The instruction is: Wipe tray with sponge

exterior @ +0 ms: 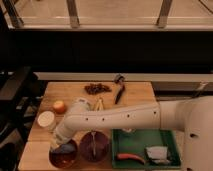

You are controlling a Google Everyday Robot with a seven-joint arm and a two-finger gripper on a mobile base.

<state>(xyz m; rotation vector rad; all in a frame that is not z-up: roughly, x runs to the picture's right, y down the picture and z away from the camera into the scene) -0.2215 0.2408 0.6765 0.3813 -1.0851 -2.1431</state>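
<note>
Your tray [172, 142] is a green, rectangular, shallow tray with a raised rim, and it sits on the near right part of the wooden tabletop [135, 95]. Inside it, toward the right end, you can see the sponge [157, 153], a pale grey-white squarish pad lying flat on the tray floor. Just left of it in the tray lies a slim red-orange item [130, 157], apart from the sponge.

Your gripper [60, 145] is well to the left of the tray, nowhere near the sponge. It hangs over the rim of a dark red bowl [64, 157], which is the farther of two such bowls from the tray. The gripper is clenched, but you cannot tell whether it is grasping anything. The white arm [120, 117] runs from the robot body at the right, passes over the tray's far left corner and slopes down to that bowl.

A second dark red bowl [95, 146] stands just left of the tray, between it and the first bowl. Farther left and beyond the tray are a white cup [46, 120] and an orange round fruit [59, 106]. Beyond the tray, near the far edge of the tabletop, lie a dark clump of small pieces [97, 88] and a black-handled tool [119, 92].
</note>
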